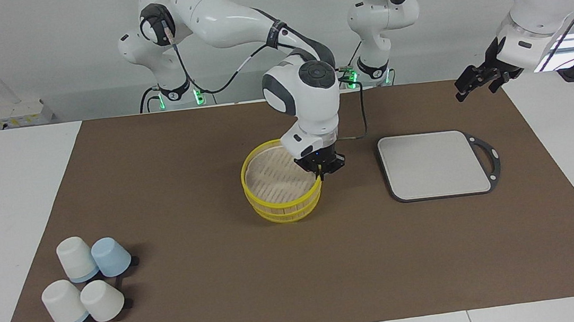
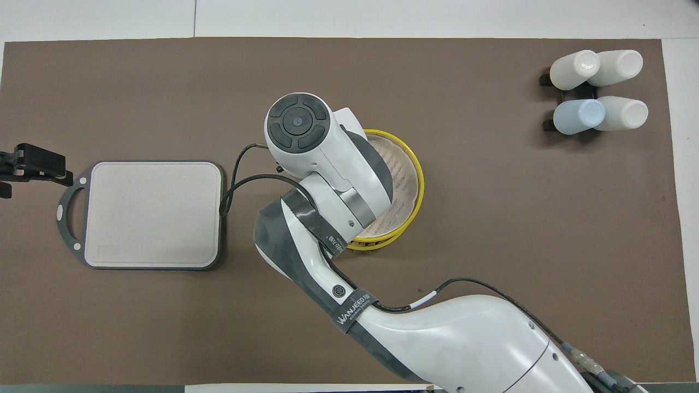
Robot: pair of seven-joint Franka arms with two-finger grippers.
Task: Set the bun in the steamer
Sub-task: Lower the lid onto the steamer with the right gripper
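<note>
The steamer (image 1: pixel 275 205) is a round bamboo basket with yellow rims, held mid-table above the brown mat; in the overhead view the right arm covers much of the steamer (image 2: pixel 417 180). My right gripper (image 1: pixel 322 172) points down at the steamer's rim, on the side toward the left arm's end of the table. It is shut, and its tips pinch the rim. The arm hides the gripper from overhead. The bun is out of view; the visible slatted bottom is bare. My left gripper (image 1: pixel 476 91) (image 2: pixel 22 166) waits open in the air over the mat's edge.
A grey cutting board (image 1: pixel 434 164) (image 2: pixel 153 213) with a dark handled frame lies bare beside the steamer, toward the left arm's end. Several upturned white and blue cups (image 1: pixel 86 281) (image 2: pixel 598 90) cluster at the right arm's end, farther from the robots.
</note>
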